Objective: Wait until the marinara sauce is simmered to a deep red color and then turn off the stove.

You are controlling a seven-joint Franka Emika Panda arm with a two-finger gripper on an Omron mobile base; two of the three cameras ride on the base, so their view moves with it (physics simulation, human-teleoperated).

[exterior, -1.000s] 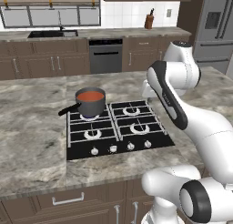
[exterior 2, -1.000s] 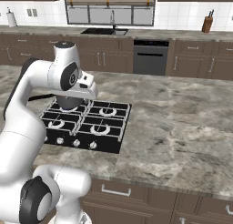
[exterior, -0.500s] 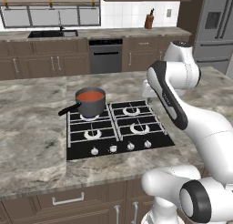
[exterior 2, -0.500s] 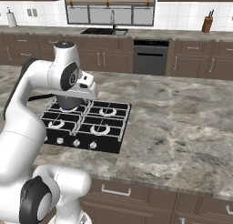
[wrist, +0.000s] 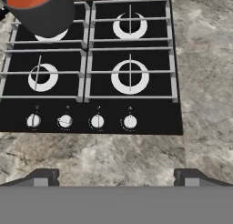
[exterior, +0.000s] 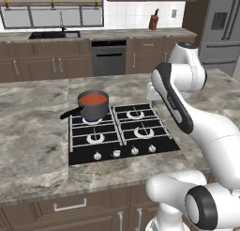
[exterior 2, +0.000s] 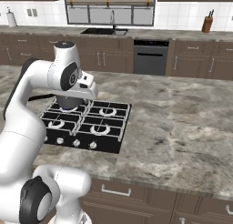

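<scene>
Marinara sauce (exterior: 93, 99), orange-red, fills a saucepan (exterior: 93, 110) on the stove's (exterior: 119, 145) back-left burner; gripper (wrist: 116, 175) open above the counter (wrist: 136, 155).

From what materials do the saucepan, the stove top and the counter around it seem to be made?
The saucepan looks like dark grey metal with a dull, matte wall. The stove seems to be black glass or enamel, flat and smooth, with silver metal burner rings and knobs. The counter resembles polished granite, mottled grey-brown; being rendered, this is uncertain.
</scene>
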